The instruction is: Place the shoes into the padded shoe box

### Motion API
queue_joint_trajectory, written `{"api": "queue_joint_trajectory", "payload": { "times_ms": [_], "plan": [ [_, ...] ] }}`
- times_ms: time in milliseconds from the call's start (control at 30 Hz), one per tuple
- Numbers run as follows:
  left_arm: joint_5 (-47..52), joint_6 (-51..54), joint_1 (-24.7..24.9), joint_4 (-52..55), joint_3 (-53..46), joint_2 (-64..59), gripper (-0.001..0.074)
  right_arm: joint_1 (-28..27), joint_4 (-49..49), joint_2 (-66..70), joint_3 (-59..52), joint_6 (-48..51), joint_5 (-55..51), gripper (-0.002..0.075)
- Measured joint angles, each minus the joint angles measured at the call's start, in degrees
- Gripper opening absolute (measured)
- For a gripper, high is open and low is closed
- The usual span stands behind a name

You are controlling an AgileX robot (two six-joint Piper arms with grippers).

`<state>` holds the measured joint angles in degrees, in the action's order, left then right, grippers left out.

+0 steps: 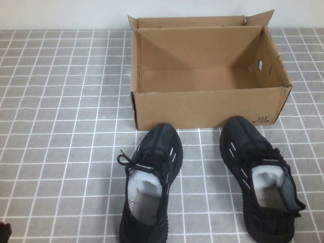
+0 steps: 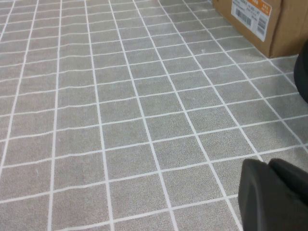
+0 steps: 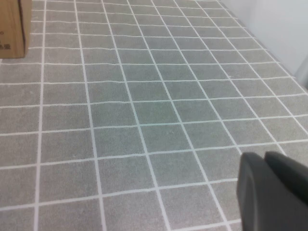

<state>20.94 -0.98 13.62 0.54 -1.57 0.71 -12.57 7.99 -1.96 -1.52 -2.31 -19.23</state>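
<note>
Two black knit sneakers with white dashes stand on the tiled cloth in front of the box, toes toward it: the left shoe [image 1: 149, 182] and the right shoe [image 1: 260, 177]. The brown cardboard shoe box [image 1: 207, 106] stands open behind them, and nothing shows inside it. My left gripper [image 2: 269, 164] is shut and empty, low over bare tiles far to the left of the shoes; only a dark bit of that arm [image 1: 4, 232] shows in the high view. My right gripper [image 3: 263, 156] is shut and empty over bare tiles, out of the high view.
A grey cloth with a white grid [image 1: 61, 126] covers the table. In the left wrist view a box corner with a label [image 2: 257, 19] and a dark shoe edge [image 2: 303, 77] show. The right wrist view shows a box corner [image 3: 12, 29] and a white wall [image 3: 279, 24].
</note>
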Motion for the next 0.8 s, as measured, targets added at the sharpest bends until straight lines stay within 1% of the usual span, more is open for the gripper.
{"api": "queue_joint_trajectory", "payload": {
  "times_ms": [800],
  "plan": [
    [0.00,0.00,0.00,0.10,0.00,0.00,-0.0004,0.00,1.28,0.00,0.00,0.00,0.00,-0.0007]
  ]
}}
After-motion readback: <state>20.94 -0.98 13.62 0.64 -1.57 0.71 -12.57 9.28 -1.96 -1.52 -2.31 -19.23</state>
